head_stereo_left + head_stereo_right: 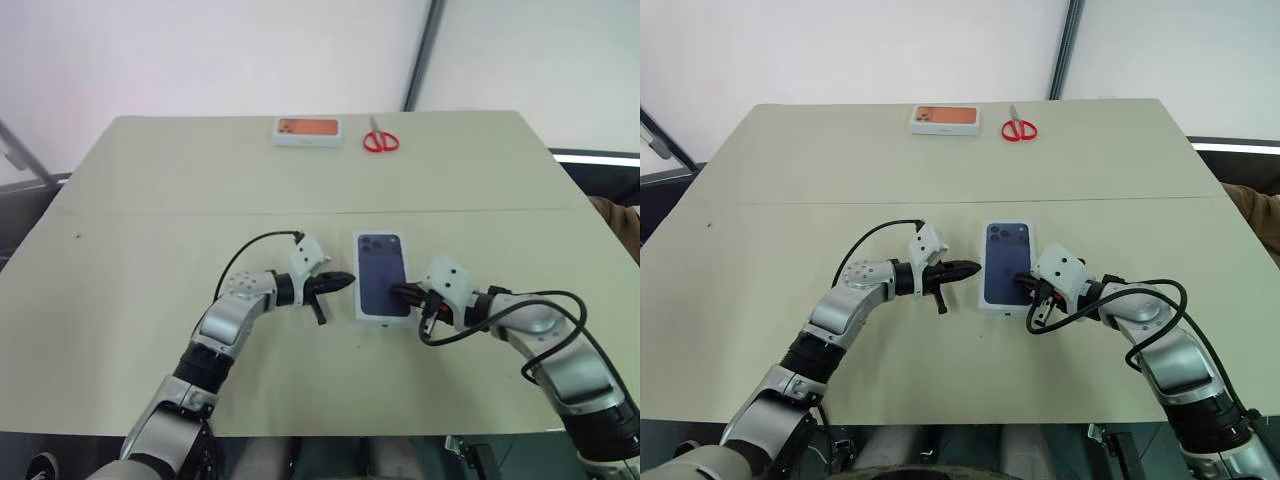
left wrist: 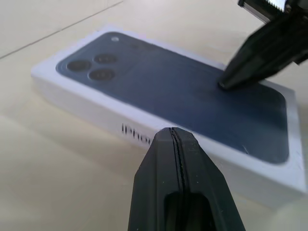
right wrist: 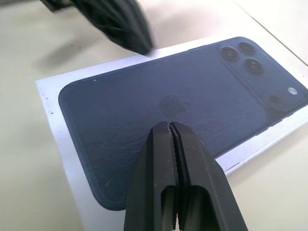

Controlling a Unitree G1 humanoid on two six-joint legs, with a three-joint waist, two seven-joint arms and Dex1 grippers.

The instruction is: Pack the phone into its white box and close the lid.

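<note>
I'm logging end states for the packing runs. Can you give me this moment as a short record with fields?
lid: on the box, phone picture face up
lid position: middle of the table, between the grippers
left gripper: shut, tips just off the lid's left edge
right gripper: shut, tips over the lid's printed face
far edge: white box with orange phone picture, red scissors beside it
task status: lid appears closed

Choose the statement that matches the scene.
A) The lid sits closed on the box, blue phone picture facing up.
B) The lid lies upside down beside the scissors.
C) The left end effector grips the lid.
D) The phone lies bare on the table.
A: the lid covers the box with its printed phone picture upward, both shut end effectors at its sides.
</note>
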